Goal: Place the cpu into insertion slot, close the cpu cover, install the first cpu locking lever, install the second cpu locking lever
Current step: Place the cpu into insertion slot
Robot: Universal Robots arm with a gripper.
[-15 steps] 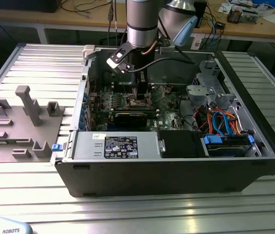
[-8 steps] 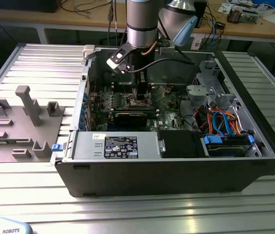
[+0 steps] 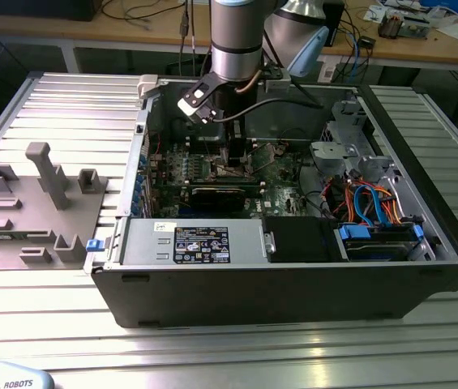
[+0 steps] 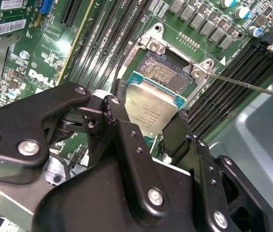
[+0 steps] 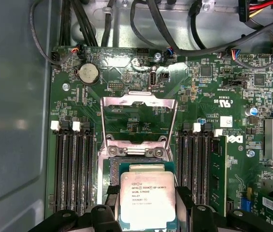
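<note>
We reach into the computer case [image 3: 293,292], our gripper [image 4: 147,118] low over the motherboard [image 5: 204,96]. Just ahead of its fingers [image 4: 126,137] the cpu cover [image 5: 138,100] stands raised open; beneath them the insertion slot [image 4: 165,72] lies bare. Clamped between them sits the cpu [image 5: 147,198].

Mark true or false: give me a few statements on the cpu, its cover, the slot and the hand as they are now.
1. The hand grips the cpu between its fingers. True.
2. The cpu cover is closed over the insertion slot. False: the cover stands flipped open, away from the slot.
3. The cpu lies fully seated in the insertion slot. False: the hand holds it over one end of the slot, and part of the slot's contact field is bare.
4. A thin locking lever sticks out from a corner of the slot's frame. True.
</note>
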